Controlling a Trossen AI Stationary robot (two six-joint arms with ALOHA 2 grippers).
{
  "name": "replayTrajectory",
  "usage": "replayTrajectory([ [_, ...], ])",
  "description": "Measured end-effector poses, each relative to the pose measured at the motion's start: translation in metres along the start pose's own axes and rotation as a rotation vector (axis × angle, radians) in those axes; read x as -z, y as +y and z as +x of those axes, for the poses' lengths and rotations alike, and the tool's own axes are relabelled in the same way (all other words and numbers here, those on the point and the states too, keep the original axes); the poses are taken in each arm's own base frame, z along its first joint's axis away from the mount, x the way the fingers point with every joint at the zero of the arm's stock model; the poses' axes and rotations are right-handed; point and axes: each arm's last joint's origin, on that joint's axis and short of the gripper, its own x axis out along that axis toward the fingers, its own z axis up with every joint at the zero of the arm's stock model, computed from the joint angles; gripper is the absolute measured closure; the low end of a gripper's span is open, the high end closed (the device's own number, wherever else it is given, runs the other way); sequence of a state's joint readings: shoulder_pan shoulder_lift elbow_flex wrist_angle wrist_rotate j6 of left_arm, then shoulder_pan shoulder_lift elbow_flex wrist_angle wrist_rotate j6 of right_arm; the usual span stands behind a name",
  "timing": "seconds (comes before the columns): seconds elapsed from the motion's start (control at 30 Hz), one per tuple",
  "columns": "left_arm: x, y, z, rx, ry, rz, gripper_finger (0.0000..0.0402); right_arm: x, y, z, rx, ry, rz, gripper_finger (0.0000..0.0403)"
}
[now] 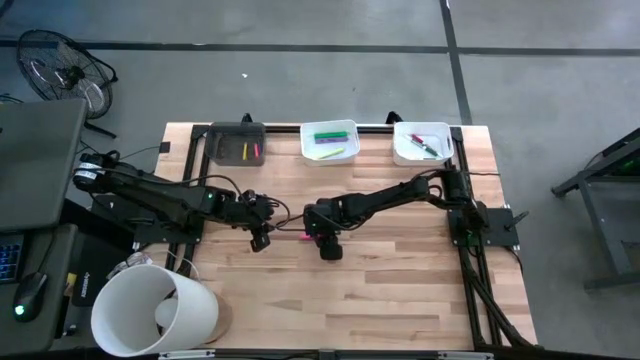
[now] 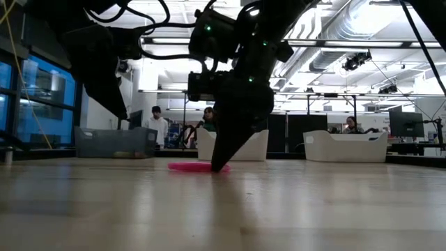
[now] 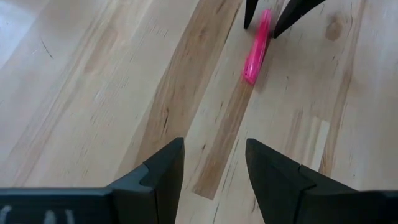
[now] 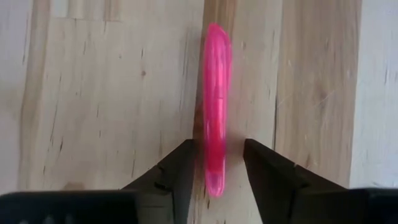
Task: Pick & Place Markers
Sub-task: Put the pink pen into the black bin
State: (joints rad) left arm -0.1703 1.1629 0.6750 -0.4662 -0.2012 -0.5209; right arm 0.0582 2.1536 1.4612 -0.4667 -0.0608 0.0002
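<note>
The step in hand looks like the pick: the right pincer (image 4: 217, 163) stands fingertips-down on the wooden surface (image 1: 400, 290) near its centre, straddling a pink marker (image 4: 214, 106) that lies flat there. In the right wrist view the fingers sit just beside the marker on either side, still spread, not yet pinching it. The left pincer (image 3: 214, 163), at about nine o'clock from the marker and near it, hovers with its fingers spread and empty. At twelve o'clock, along the far edge, stand a dark tray (image 1: 215, 147) and two white trays (image 1: 306, 150), each already holding markers. Next, I judge, the right fingers must press together on the marker, then lift it clear and carry it toward a tray.
</note>
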Motion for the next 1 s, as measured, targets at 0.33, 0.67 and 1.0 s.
replayTrajectory([
  [0.33,0.001,0.0,0.0,-0.003,0.006,0.001,0.0232,0.0,-0.001,0.001,0.004,-0.001,0.002,0.0345],
  [0.67,0.001,0.0,0.0,-0.004,0.006,0.0,0.0232,0.0,0.0,-0.004,-0.004,0.0,0.001,0.0384],
  [1.0,0.0,0.0,0.0,-0.005,0.001,-0.008,0.0232,0.001,0.0,-0.031,0.021,0.025,0.006,0.0383],
])
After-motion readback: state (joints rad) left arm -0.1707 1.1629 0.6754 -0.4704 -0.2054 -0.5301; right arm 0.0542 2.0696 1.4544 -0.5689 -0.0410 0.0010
